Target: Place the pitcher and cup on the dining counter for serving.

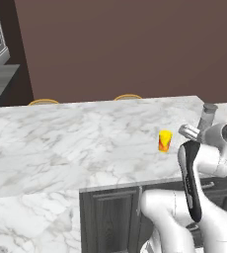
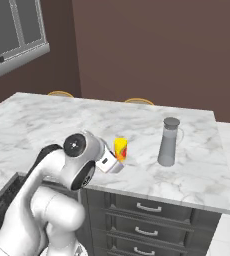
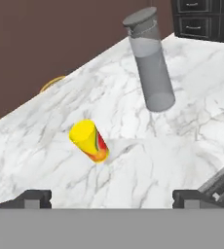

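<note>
Both things, the cup (image 3: 89, 141) and the pitcher (image 3: 149, 62), stand upright on the surface (image 2: 197, 172) beyond the wide-open, empty end effector (image 3: 111, 197), so the task looks finished.

No legible text or labels anywhere.

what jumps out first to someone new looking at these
The yellow cup with its orange-red mark stands out, upright on the white marble counter near the front edge. Beside it, apart, rises the tall grey pitcher. The open pincer hangs just short of the cup, holding nothing.
</note>
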You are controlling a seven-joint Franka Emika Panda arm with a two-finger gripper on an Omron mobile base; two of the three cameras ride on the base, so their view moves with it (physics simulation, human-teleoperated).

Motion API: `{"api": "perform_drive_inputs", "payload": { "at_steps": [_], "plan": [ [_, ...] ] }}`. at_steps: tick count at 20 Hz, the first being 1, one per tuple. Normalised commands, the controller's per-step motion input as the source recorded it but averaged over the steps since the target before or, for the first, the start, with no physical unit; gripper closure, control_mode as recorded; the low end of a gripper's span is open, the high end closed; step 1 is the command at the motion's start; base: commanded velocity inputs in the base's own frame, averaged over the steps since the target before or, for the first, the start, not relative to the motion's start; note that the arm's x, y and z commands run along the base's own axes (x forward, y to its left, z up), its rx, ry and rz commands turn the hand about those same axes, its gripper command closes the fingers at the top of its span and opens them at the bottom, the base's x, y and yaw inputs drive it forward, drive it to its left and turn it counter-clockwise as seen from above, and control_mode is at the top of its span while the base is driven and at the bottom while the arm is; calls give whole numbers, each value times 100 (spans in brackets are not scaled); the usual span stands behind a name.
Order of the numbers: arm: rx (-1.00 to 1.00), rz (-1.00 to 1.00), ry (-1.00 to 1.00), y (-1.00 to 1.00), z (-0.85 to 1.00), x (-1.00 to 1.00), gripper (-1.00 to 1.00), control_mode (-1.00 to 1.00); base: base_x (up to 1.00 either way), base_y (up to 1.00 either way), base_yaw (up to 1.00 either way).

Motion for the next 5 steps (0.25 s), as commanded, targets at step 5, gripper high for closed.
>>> {"api": "perform_drive_inputs", "payload": {
  "at_steps": [5],
  "plan": [
    [-2,1,-40,7,-5,-100,-100,-100,0,0,0]
  ]
}}
